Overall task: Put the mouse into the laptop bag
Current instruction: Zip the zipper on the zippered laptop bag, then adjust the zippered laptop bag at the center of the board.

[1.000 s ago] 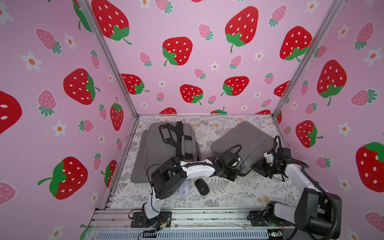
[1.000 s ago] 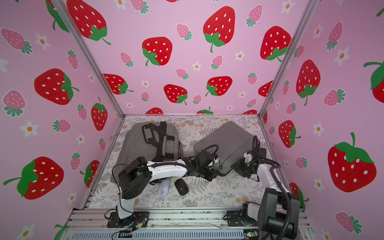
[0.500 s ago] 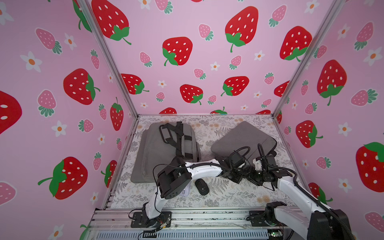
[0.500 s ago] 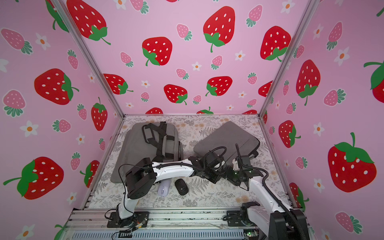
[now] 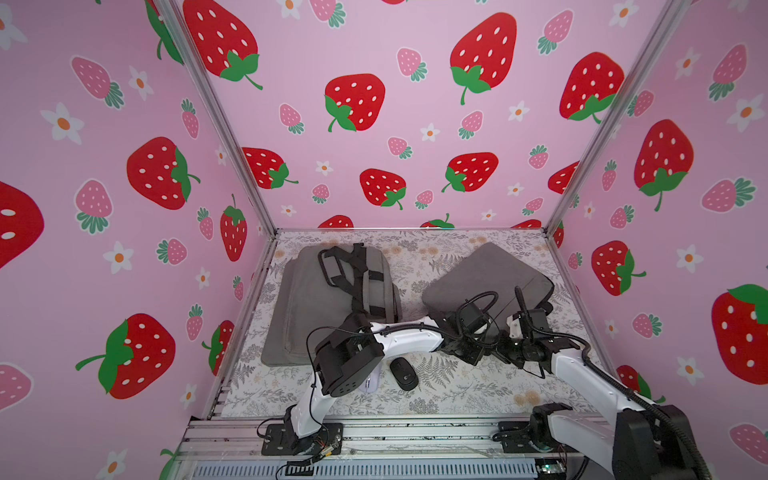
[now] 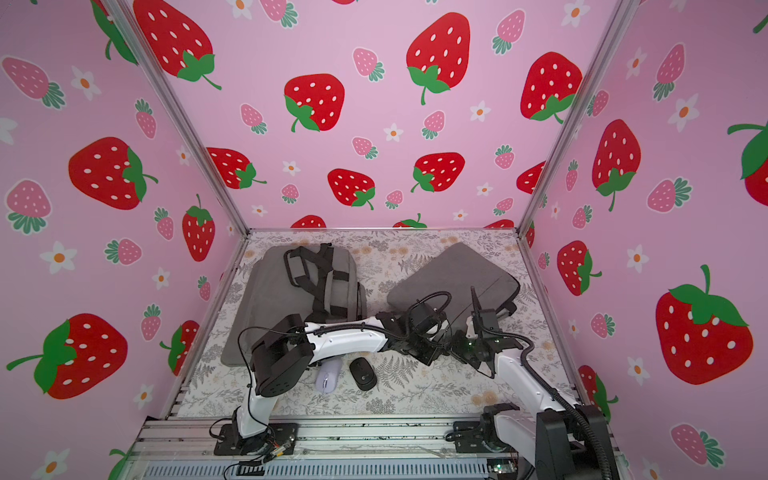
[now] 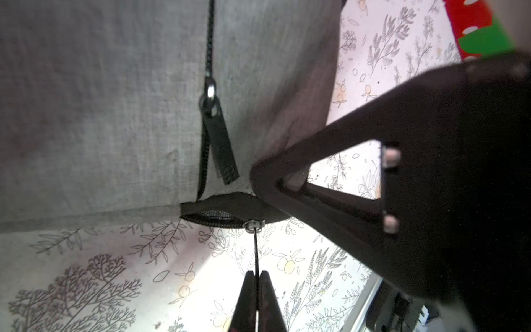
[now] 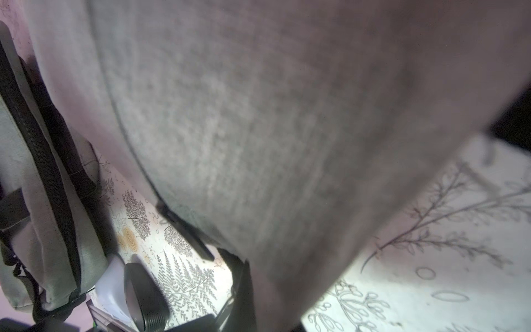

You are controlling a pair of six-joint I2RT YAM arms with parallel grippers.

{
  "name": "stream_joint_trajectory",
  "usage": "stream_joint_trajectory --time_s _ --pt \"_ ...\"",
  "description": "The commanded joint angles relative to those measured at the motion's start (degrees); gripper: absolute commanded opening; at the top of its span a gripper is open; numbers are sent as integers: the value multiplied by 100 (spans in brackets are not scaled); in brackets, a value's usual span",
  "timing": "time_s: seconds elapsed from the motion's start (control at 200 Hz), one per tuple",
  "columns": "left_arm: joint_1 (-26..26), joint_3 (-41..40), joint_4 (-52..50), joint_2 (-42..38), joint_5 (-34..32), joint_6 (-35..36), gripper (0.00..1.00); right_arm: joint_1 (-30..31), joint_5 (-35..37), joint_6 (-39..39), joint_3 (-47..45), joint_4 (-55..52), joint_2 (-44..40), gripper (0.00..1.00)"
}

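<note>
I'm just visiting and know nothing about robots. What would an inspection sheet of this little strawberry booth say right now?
Surface: floral table, flat, no spills seen.
Job's things: black mouse and lilac mouse lie side by side, both outside the grey laptop bag.
Clutter: grey backpack lying flat beside the bag.
Hands: left hand shut on the zip pull; right hand shut at the bag's corner, hold on fabric unclear.
Cables: black cables loop above the bag, none visibly snagged.
Surroundings: pink strawberry walls; metal rail in front.
</note>
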Motion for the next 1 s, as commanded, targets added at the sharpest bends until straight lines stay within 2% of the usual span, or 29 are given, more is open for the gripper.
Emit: stream_joint_trajectory --time_s 0.0,0.09,0.195,0.315,0.485,0.605,0.62,0.675,0.72,0.86,0.915,0.996 --pt "192 -427 -57 29 170 -56 0 -244 14 -227 41 -76 -339 0" --pt "386 -753 134 139 139 -158 0 -678 -428 -450 -41 -113 -732 0" --pt "692 -1173 419 251 115 -295 0 -1548 -1422 -562 -275 54 -1149 0" --pt "1151 -1563 690 223 -8 -369 0 -2320 -2354 -833 -372 43 -1160 0" --pt "1752 -1579 779 121 -191 -353 0 -2856 -2889 -1083 -400 -26 -992 0" --pt "1886 -1575 666 -198 -245 -395 0 -2849 -2576 -1673 -63 -744 -650 0" --pt "1890 -1576 660 -262 -253 -397 4 -2848 -2521 -1748 -17 -861 -615 0" --pt "1900 -1505 601 -487 -282 -380 30 -2831 -2268 -1933 99 -1177 -562 0" --pt "1908 -1355 500 -640 -355 -328 43 -2831 -2089 -2027 149 -1364 -546 0" --pt "2035 -755 267 -871 -676 -269 68 -2805 -1828 -1992 164 -1515 -510 0" --pt "2134 -507 247 -798 -908 -255 76 -2797 -1749 -1992 175 -1522 -463 0" --pt "2269 -63 200 -485 -775 -258 84 -2782 -1601 -2005 214 -1544 -399 0"
